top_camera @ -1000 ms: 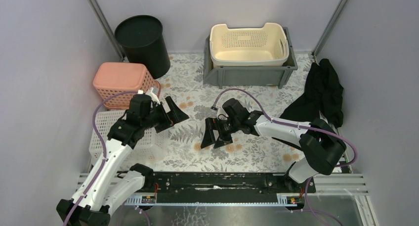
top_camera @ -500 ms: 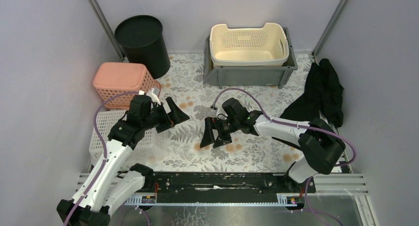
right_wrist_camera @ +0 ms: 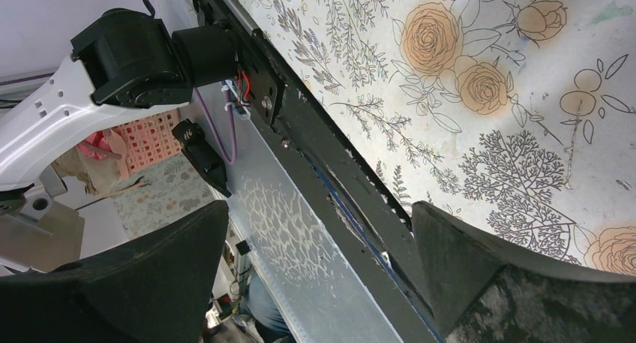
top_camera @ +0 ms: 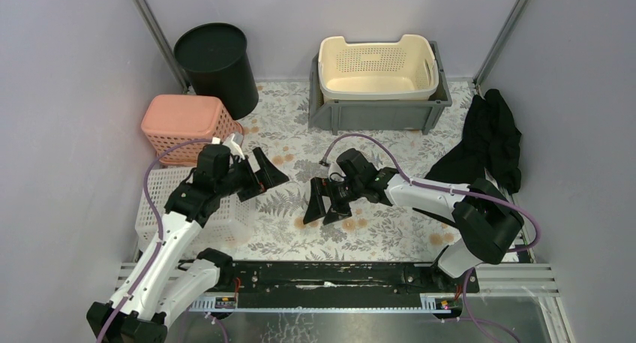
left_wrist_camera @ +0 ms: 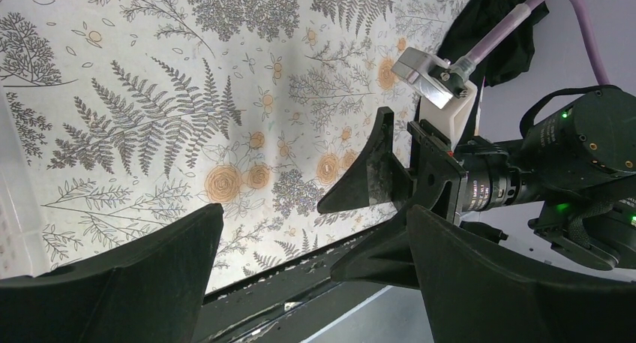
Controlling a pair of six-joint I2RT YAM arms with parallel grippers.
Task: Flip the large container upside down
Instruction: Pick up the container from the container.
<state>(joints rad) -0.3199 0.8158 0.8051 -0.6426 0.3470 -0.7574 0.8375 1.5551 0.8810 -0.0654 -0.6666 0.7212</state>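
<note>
The biggest container here is a grey bin (top_camera: pixel 379 112) at the back of the table, upright, with a cream perforated basket (top_camera: pixel 377 67) sitting in it. Both grippers hang well in front of it, over the floral table cover. My left gripper (top_camera: pixel 265 182) is open and empty, pointing right. My right gripper (top_camera: pixel 319 219) is open and empty too, pointing down and left toward the near edge. The left wrist view shows wide-apart left fingers (left_wrist_camera: pixel 112 283) with the right gripper (left_wrist_camera: pixel 371 182) beyond them. In the right wrist view the spread right fingers (right_wrist_camera: pixel 127 283) frame the table's near rail.
A black bucket (top_camera: pixel 217 65) stands at the back left. In front of it is a pink basket (top_camera: pixel 187 124), then a white lattice basket (top_camera: pixel 180 208) under my left arm. A black cloth (top_camera: pixel 487 140) lies at the right. A black rail (top_camera: pixel 337 275) runs along the near edge.
</note>
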